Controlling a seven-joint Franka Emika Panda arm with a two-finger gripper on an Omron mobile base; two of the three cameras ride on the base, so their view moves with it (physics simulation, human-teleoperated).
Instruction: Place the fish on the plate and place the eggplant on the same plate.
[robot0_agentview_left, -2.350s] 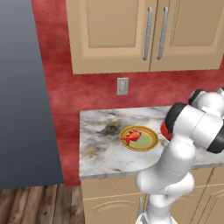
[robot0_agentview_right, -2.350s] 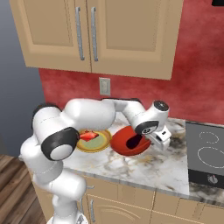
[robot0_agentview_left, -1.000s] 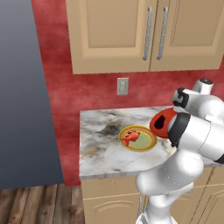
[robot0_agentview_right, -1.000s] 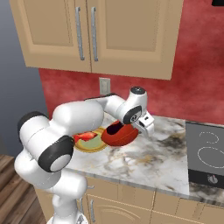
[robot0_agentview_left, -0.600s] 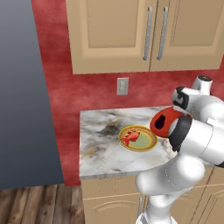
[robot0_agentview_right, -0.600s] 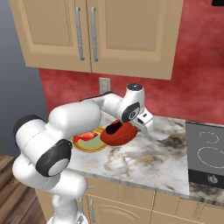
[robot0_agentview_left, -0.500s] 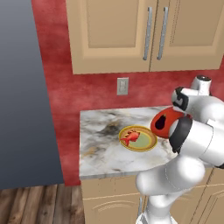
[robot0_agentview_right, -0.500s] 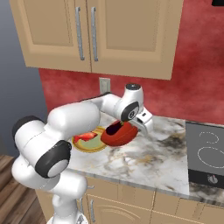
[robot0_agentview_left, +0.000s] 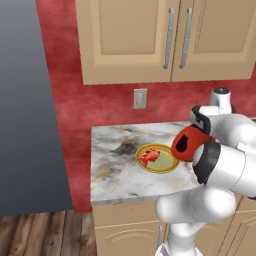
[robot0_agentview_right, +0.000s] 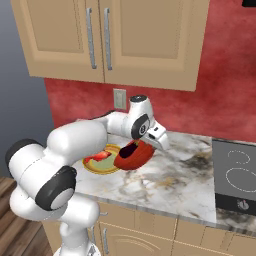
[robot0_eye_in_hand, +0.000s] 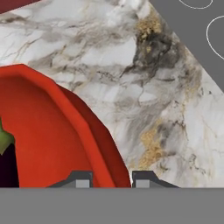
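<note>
**Spotter:** Fish (robot0_agentview_left: 149, 157) sits on the plate (robot0_agentview_left: 168, 165) already, so that half looks finished to you. Your tool (robot0_eye_in_hand: 111, 178) is pinched tight on the rim of the red bowl (robot0_eye_in_hand: 48, 135); in the hand view you can see one tip on each side of the wall. The bowl hangs tilted above the worktop (robot0_agentview_left: 117, 160), just beside the plate, and the eggplant (robot0_eye_in_hand: 6, 162) is inside it, low against the inner wall, its green cap showing.

**Operator:** So you'd have me tip it out over the plate. What worries you?

**Spotter:** Three things. Your grip is on a thin, sloping rim only; if you swing or roll the wrist quickly, the bowl could twist between the tips or slip free, and then bowl and eggplant both land on the worktop. Second, the eggplant is smooth and rounded, so I'd expect it to roll once it leaves the bowl. If you pour from high up or off-centre, it may run across the flat plate and over the edge. Third, the fish lies toward one side of the plate; if the eggplant drops onto it, or the bowl's lower edge sweeps across, you could knock it off.

**Operator:** And the mouth of the bowl?

**Spotter:** From the right base view it faces roughly toward the plate, but I can't tell how close its lip is to the plate's rim.
</note>
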